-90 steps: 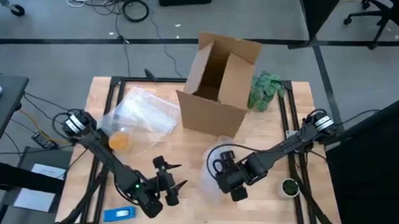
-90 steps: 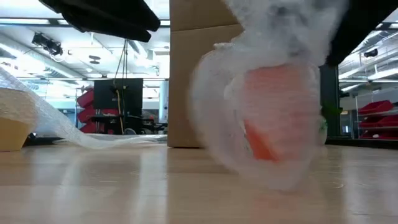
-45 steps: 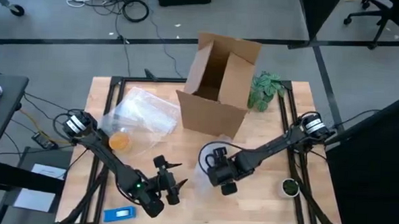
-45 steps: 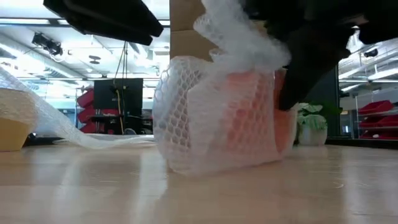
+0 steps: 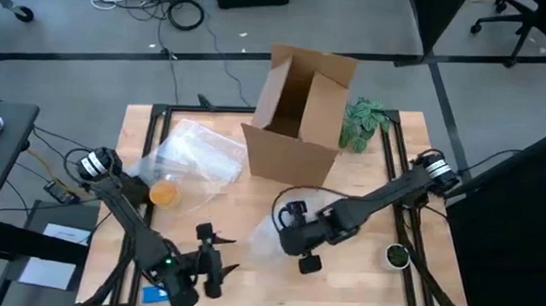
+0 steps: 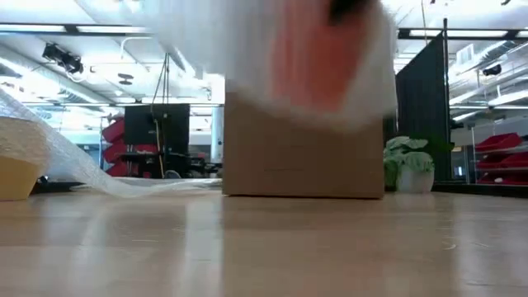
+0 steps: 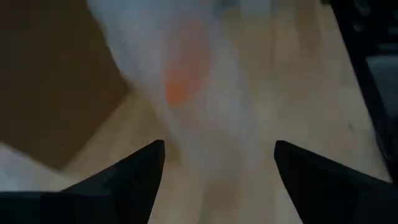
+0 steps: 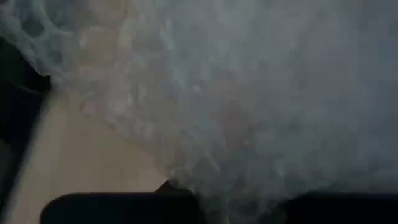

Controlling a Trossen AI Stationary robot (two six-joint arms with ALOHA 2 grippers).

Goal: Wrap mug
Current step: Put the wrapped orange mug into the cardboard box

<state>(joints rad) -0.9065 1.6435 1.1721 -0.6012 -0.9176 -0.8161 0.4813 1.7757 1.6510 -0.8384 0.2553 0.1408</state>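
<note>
A: We log the small orange rounded mug (image 6: 318, 49) as bundled inside a sheet of clear bubble wrap (image 6: 247, 74). In the low view the bundle is off the wooden worktop (image 5: 252, 207), in front of the brown cardboard box (image 5: 298, 113). From above it sits at the right gripper (image 5: 292, 239), near the worktop's middle front.

B: Handling, in our judgement?

A: We expect a rigid, breakable mug under a soft, slippery skin. The bundle looks light, since one arm carries it. We judge the film can slide over the mug, so a hold on loose film alone risks the mug dropping out. We would take hold across the body, through the wrap, where the orange shows strongest.

B: State of the jaws?

A: Right: wrap fills the right wrist view, but we cannot tell whether the jaws are clenched. Left gripper (image 7: 217, 171): jaws spread apart, nothing between them, facing the bundle from the worktop's front left.

B: Other items?

A: A second crumpled clear bubble wrap sheet (image 5: 194, 154) lies at the left, covering a round orange object (image 5: 164, 193). A green leafy plant (image 5: 362, 120) stands just beside the box. A small dark green round object with a white rim (image 5: 397, 256) sits at the right edge.

B: Any writing or brands?

A: None that we can read; the box faces appear plain.
</note>
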